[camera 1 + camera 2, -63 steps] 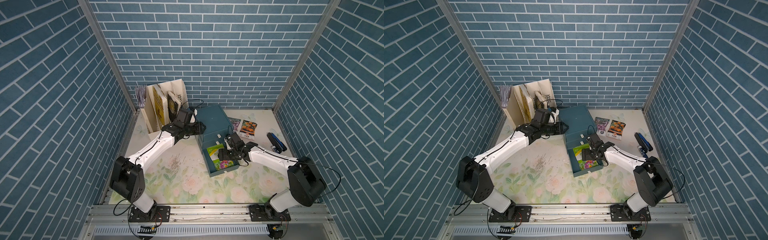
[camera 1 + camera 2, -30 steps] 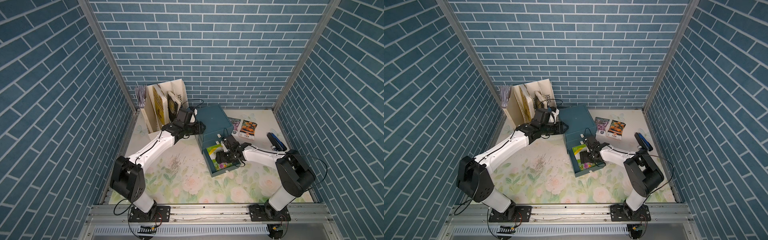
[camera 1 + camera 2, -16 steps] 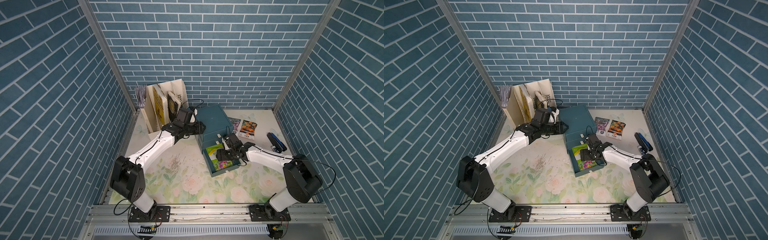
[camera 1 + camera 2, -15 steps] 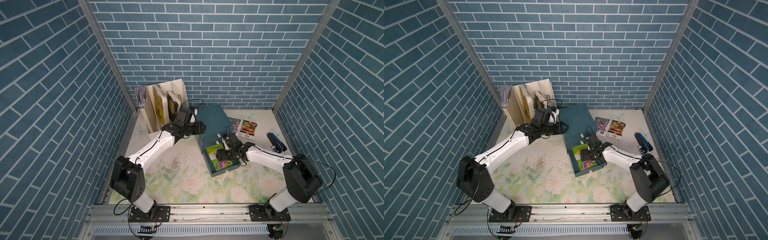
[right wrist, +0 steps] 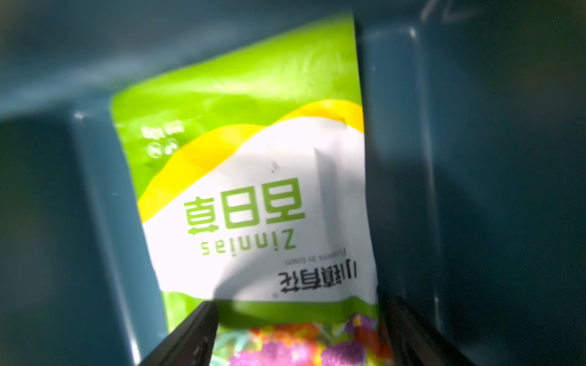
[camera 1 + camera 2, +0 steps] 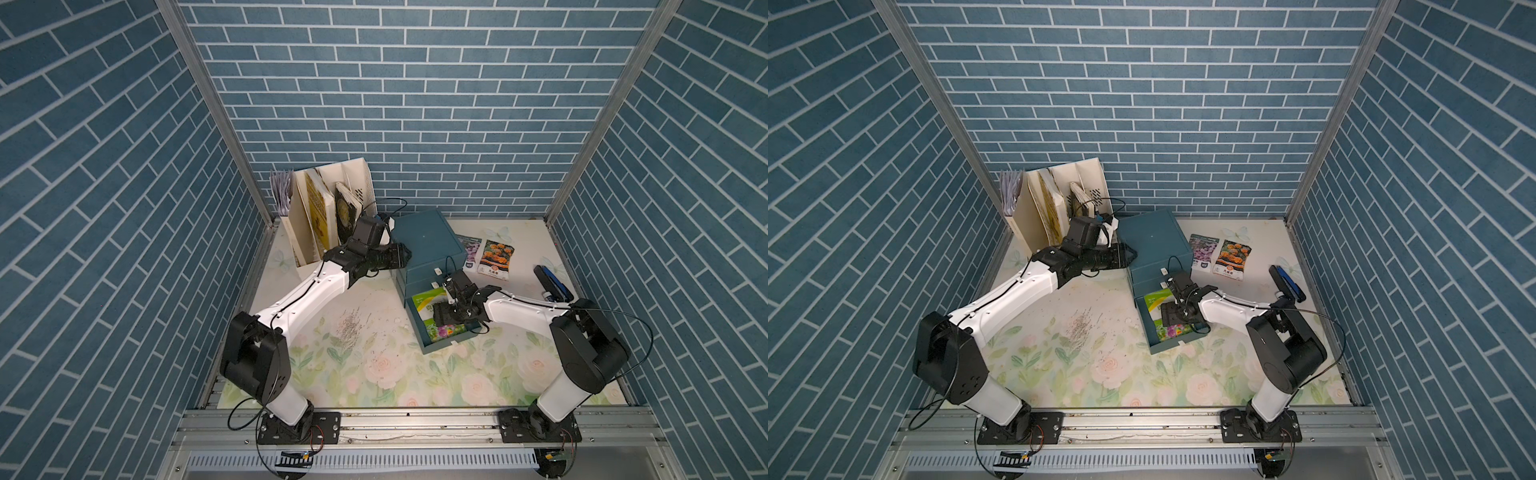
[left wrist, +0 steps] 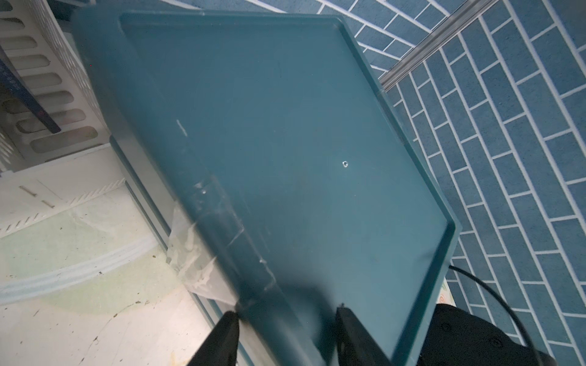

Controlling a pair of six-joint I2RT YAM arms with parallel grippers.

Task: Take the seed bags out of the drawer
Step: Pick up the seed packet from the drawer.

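Right pincer (image 5: 299, 305): hung wide above green seed bag (image 5: 253, 196) in drawer (image 6: 436, 350).
Change: arm resettled, jaws stayed wide; bag remained ungrasped.

Drawer walls (image 6: 415, 328) tight around packet (image 6: 428, 302)

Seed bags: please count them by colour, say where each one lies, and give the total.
Green seed bag, in the open drawer: 1
Purple seed bag, on the table: 1
Orange seed bag, on the table: 1
Total: 3
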